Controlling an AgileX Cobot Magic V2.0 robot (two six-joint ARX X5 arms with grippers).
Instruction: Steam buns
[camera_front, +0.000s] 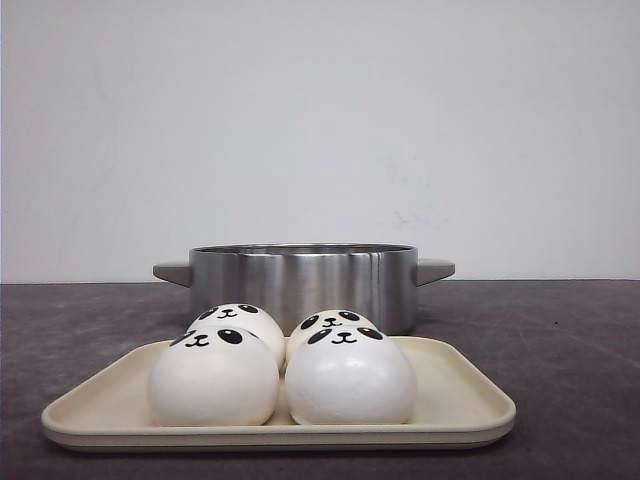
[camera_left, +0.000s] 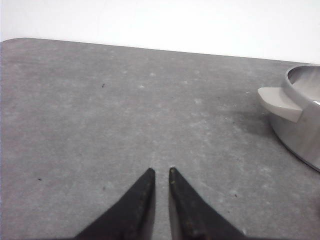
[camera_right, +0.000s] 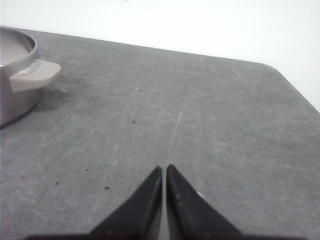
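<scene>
Resting on a cream tray at the near side of the grey table, the four buns sat in two rows of two, panda faces upward, the front pair touching. A steel pot with grey handles stood just behind the tray. The left gripper and right gripper each hovered over bare table near the pot, fingertips nearly together, holding nothing.
</scene>
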